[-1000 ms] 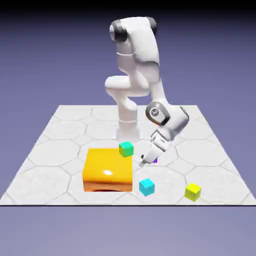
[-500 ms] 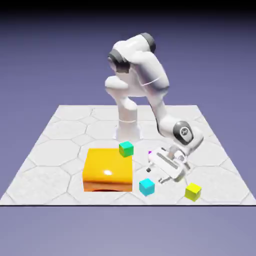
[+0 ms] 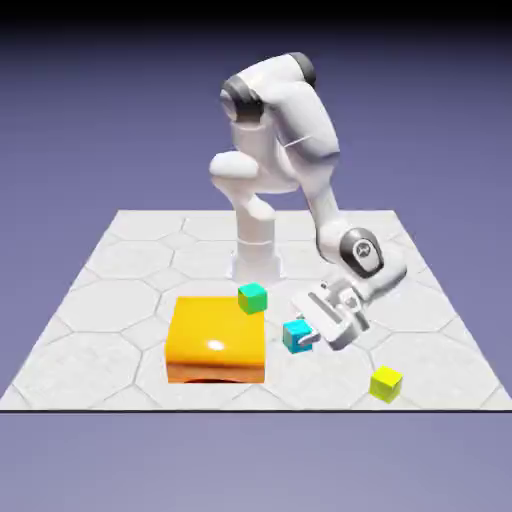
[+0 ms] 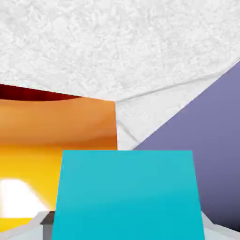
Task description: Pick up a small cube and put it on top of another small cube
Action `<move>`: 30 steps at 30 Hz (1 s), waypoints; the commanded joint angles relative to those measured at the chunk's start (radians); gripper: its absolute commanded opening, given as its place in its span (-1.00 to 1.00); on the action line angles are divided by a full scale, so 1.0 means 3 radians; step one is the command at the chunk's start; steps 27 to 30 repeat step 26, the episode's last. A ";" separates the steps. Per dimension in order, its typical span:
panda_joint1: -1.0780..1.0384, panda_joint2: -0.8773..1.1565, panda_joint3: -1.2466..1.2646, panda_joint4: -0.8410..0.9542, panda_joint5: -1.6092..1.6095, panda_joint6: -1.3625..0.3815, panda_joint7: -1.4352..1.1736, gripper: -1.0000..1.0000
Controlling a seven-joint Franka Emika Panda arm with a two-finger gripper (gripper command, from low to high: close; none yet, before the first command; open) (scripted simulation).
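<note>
**Light blue cube clamped in the tilted pincer**

Light blue cube (image 3: 297, 337): small, plain, flat-faced, straight-edged. In the exterior view its upper face is a paler blue, the sides deeper; part of it is covered by the pincer (image 3: 303, 338). In the hand view it looms large at the bottom, a broad turquoise face, a little lighter toward its upper edge, unmarked.

Position: between the pincer's two fingertips (image 4: 48, 225), one showing at each side of the cube in the hand view. Pincer clamped on it. The hand leans, reaching down to the cube from the exterior view's right. Cube sits at the very end of the fingers, just beside the orange block (image 3: 217, 340), on that block's right in the exterior view. Whether its underside touches the bench (image 3: 100, 345), cannot tell.

Nearby: a green cube (image 3: 252, 298) shows at the orange block's far right corner, exterior view; cannot tell if the block bears it. A yellow cube (image 3: 386, 384) lies apart, toward the bench's near edge, to the exterior view's right.
</note>
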 commanded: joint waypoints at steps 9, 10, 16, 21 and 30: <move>0.0639 -0.0633 -0.0819 -0.0048 0.1297 -0.0295 -0.0127 -1.00; 0.0711 -0.0703 -0.0911 -0.0053 0.1442 -0.0329 -0.0142 -1.00; 0.1142 -0.1118 -0.1462 -0.0085 0.2312 -0.0533 -0.0232 -1.00; 0.1153 -0.0993 -0.1641 -0.0325 0.2215 -0.0340 -0.0212 -1.00; 0.1140 -0.0986 -0.1654 -0.0363 0.2194 -0.0295 -0.0198 1.00</move>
